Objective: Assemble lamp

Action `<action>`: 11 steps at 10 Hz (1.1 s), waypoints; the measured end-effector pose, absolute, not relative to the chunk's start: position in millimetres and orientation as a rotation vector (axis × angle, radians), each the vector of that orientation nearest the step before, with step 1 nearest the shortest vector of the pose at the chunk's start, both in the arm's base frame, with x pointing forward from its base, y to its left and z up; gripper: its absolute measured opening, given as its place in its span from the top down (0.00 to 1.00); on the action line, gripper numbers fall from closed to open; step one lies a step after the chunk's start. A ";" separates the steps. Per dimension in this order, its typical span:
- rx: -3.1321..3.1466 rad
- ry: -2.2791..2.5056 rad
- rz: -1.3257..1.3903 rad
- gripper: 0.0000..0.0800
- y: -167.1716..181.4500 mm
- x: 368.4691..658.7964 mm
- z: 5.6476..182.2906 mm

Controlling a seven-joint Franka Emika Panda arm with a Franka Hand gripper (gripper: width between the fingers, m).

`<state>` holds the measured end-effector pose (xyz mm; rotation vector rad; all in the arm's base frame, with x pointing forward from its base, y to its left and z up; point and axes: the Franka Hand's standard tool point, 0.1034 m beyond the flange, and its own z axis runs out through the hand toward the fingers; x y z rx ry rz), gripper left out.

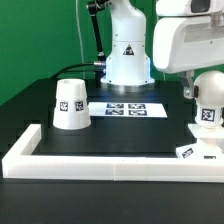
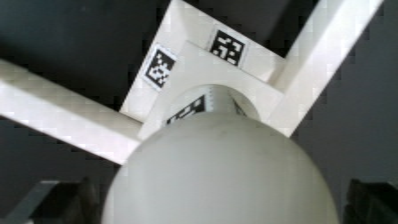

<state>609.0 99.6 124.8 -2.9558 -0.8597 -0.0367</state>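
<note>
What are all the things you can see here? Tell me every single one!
shade: one, white, standing wide end down on the exterior view's left of the table.
bulb: one, white and rounded, at the exterior view's right, on the base.
base: one, white and flat, below the bulb, near the front bar.
marker board: one, white with black tags, flat in the middle of the table.
bars: three seen, white and long, along the table's front, left and right edges.
table: one, black.
backdrop: one, green, behind everything.
arm: one, white, at the back.
hand: one, open at the bulb.
</note>
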 end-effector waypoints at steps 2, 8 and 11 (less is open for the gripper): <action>-2.926 -1.017 -0.012 0.13 98.0 607.5 124.7; -2.910 -1.118 -0.005 0.28 98.4 608.7 125.6; -2.941 -1.024 -0.005 0.28 97.8 608.4 125.5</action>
